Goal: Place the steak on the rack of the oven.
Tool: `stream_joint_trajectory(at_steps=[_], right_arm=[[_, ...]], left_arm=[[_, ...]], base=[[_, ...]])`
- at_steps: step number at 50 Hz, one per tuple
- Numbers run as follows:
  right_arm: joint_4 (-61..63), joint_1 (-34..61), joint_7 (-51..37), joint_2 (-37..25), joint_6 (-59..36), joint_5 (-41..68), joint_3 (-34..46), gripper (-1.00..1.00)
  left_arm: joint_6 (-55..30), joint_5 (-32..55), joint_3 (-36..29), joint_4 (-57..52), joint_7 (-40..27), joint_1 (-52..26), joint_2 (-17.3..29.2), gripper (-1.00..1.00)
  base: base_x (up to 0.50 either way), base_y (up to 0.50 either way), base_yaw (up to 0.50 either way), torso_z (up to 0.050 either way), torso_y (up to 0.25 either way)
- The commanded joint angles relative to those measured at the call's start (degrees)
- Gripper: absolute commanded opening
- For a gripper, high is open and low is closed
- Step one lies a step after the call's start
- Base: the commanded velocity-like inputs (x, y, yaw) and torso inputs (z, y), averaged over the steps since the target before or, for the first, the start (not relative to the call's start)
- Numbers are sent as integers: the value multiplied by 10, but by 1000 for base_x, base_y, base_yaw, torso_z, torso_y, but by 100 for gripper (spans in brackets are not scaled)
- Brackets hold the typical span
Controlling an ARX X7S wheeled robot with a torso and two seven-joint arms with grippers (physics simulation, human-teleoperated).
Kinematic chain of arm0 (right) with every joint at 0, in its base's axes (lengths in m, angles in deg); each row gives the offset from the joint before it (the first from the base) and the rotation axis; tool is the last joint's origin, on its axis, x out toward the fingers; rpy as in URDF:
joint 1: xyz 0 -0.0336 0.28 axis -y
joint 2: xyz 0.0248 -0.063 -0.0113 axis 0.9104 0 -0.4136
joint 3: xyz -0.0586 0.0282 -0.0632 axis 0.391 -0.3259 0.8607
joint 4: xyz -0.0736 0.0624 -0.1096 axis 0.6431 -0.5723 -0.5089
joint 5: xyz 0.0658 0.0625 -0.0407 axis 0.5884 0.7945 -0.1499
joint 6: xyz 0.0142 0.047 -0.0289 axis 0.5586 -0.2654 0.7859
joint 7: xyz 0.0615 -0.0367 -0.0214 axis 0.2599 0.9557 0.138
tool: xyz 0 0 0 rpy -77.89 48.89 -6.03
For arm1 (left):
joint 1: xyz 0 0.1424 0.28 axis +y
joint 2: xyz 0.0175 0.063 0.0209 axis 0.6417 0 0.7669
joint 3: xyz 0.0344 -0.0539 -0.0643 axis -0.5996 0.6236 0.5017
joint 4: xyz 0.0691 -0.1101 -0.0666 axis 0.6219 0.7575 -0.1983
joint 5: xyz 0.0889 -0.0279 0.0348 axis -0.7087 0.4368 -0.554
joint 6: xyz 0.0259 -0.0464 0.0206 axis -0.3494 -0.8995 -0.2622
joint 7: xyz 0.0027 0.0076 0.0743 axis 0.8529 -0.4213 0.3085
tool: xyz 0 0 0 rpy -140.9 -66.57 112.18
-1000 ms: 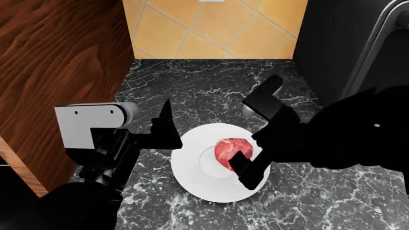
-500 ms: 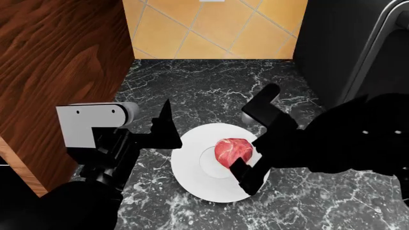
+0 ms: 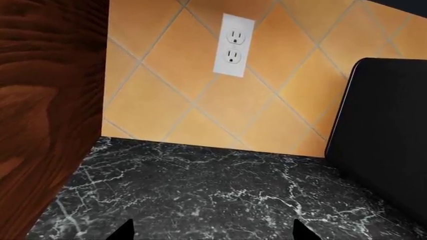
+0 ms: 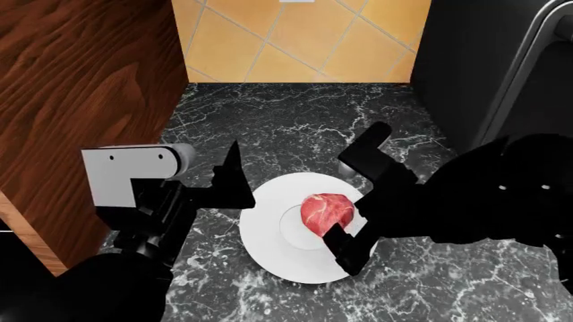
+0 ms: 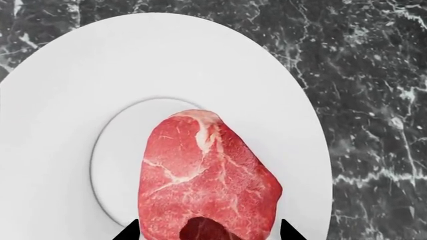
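Picking-up step, by the look of it: right gripper (image 4: 352, 204) spread wide, one finger on either side of the steak (image 4: 326, 211), nothing held yet. Steak lying in the middle of a white plate (image 4: 273, 247) on black marble counter (image 4: 296, 124). Next: lower, close on the meat, lift. Left gripper (image 4: 231, 181) idle beside the plate, seemingly open and empty. Orange tiled wall (image 3: 200, 75) with outlet (image 3: 233, 45) behind; wooden cabinet (image 4: 85, 87) to the left.

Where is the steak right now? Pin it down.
In the head view, the steak lies at the centre of the white plate on the black marble counter, under the open right gripper.
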Motion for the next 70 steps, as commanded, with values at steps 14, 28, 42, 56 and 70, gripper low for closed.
stream_joint_trajectory(at_steps=[14,28,42,56,70], right_arm=[[1,4,2,-2,2,0,9,-100],[16,14,-19,-18,-3,13,2,-100],[100,3,-121,-82,17,122,-66,-100],[235,-65,-190,-161,125,189,-142,-100],[338,-140,-211,-232,226,197,-201,-100]], left_arm=[[11,0,-2,4,1,5,6,100],[16,2,-3,5,1,7,9,100],[9,19,4,-15,-16,5,14,100],[-3,44,7,-47,-39,-2,21,100],[-17,66,9,-73,-67,-13,29,100]], base=[[0,0,0,0,0],[0,0,0,0,0],[0,0,0,0,0],[0,0,0,0,1],[0,0,0,0,0]])
